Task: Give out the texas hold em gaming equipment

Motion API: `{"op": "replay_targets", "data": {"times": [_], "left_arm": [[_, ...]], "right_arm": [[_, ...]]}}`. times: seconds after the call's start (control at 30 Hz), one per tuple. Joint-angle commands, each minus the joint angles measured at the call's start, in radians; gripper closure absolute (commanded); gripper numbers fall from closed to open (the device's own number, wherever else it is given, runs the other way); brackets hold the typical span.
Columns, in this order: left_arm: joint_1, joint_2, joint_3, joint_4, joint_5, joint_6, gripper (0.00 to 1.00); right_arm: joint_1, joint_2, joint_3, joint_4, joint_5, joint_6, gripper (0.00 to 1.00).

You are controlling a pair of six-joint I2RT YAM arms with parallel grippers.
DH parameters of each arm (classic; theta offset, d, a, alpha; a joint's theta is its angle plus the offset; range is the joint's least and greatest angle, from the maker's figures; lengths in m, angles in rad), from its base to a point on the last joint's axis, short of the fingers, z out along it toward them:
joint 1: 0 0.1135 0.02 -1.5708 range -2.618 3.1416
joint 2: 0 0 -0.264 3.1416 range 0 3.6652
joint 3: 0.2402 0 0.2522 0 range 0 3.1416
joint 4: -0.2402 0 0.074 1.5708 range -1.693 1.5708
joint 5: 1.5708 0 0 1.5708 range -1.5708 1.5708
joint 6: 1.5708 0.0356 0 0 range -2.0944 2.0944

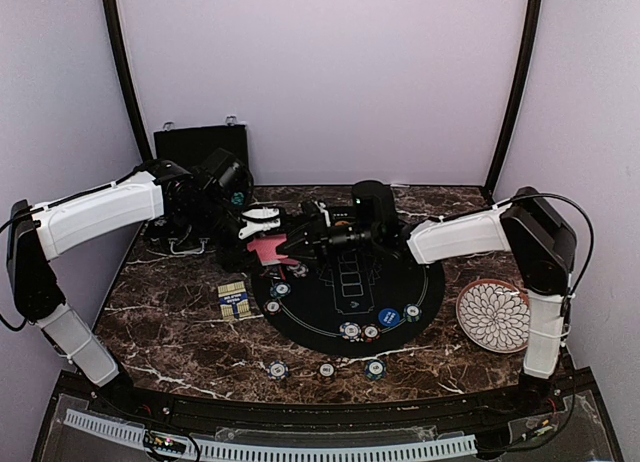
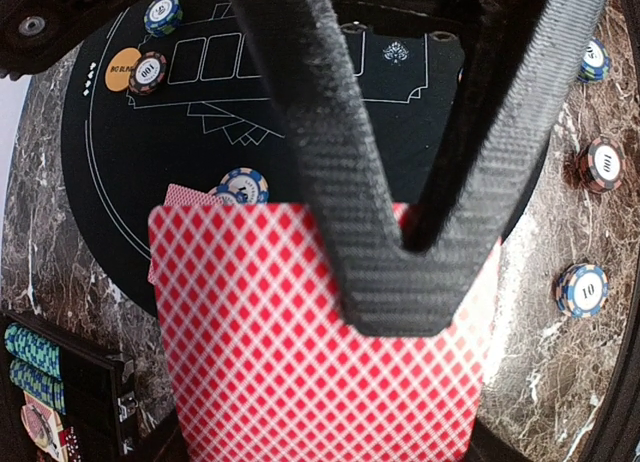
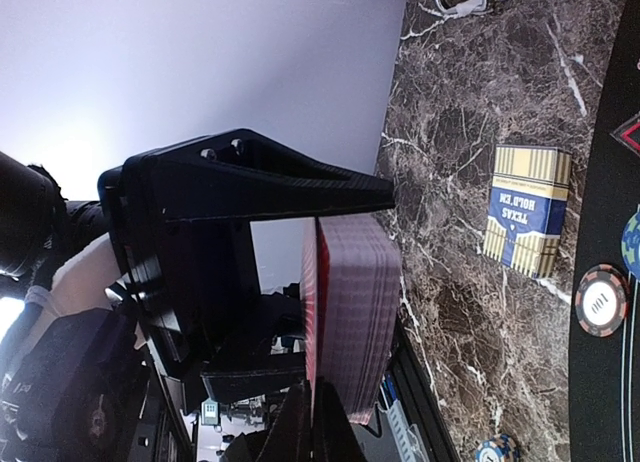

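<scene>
My left gripper [image 1: 258,232] is shut on a deck of red-backed playing cards [image 1: 268,250] and holds it above the left edge of the round black mat [image 1: 345,292]. In the left wrist view its black finger [image 2: 390,282] presses on the deck's top [image 2: 300,362]. My right gripper [image 1: 298,240] meets the deck from the right. In the right wrist view it [image 3: 315,427] is shut on the edge of the top card [image 3: 310,302], which stands slightly off the deck [image 3: 360,302]. Poker chips [image 1: 350,330] and a blue button [image 1: 389,317] lie on the mat.
Three chips [image 1: 327,370] lie on the marble near the front edge. A blue-and-yellow card box [image 1: 233,302] lies left of the mat. A white patterned plate [image 1: 493,315] sits at the right. The black case [image 1: 200,142] stands at the back left, with a chip tray [image 2: 35,367] near it.
</scene>
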Motion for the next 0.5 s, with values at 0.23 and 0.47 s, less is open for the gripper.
{"op": "replay_targets", "data": {"times": [0.23,0.47], "left_arm": [[0.006,-0.029,-0.002,0.011,-0.002,0.009,1.0],[0.006,-0.038,-0.008,0.013,-0.006,0.009,1.0]], "right_arm": [[-0.14,-0.117,-0.046,-0.053,-0.018,-0.086,1.0],[-0.291,-0.159,-0.056,-0.211,0.0,-0.215,1.0]]}}
